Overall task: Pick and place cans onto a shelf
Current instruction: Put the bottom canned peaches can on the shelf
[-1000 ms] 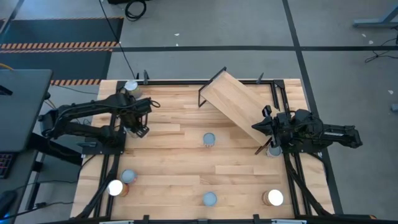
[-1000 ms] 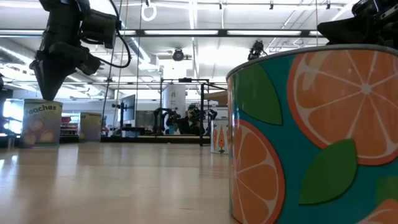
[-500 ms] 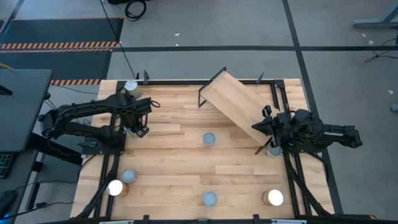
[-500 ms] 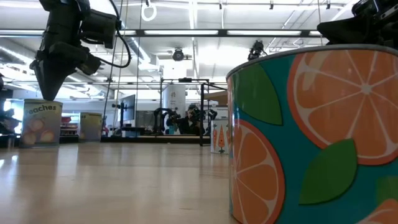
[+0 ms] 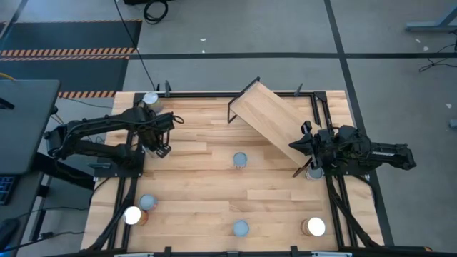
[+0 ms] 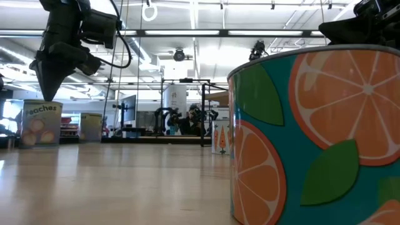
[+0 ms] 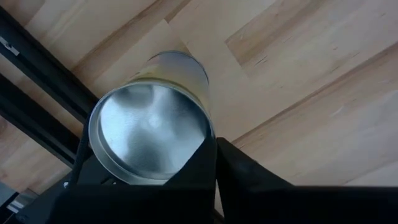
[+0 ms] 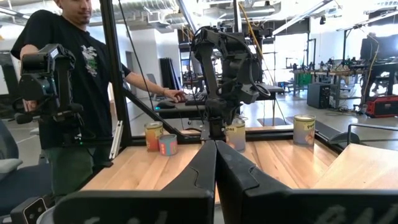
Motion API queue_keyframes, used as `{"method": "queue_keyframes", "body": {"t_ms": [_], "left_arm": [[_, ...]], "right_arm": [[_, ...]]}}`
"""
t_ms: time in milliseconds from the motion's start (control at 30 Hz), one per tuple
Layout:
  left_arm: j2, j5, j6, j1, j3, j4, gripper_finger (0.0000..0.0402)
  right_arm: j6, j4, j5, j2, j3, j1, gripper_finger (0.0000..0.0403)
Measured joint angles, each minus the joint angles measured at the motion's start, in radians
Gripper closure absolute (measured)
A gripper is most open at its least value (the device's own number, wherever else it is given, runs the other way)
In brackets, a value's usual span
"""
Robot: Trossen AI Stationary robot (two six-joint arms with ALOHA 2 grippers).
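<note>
Two grippers, fingers together on both. Your left gripper (image 5: 163,149) hangs left of the shelf (image 5: 275,123), holding nothing, near the counter's (image 5: 200,193) back-left can (image 5: 151,99). Your right gripper (image 5: 296,145) sits at the shelf's lower edge, empty, above another can (image 5: 314,172).

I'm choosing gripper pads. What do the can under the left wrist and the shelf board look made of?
Can: apparently metal, its bare silver top dished and brightly reflective. Shelf: looks like pale wood, matte, on a thin black wire frame.
</note>
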Motion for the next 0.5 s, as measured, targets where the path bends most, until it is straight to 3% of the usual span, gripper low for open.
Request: {"method": "queue_keyframes", "body": {"t_ms": [267, 500], "left_arm": [[0.0, 0.015, -0.018, 0.0, 0.0, 0.017, 0.0398], [0.0, 0.1, -0.067, -0.021, 0.045, 0.087, 0.04]], "right_arm": [[0.0, 0.0, 0.0, 0.0, 0.0, 0.0, 0.0392], [0.0, 0.0, 0.0, 0.0, 0.0, 0.0, 0.0392]]}}
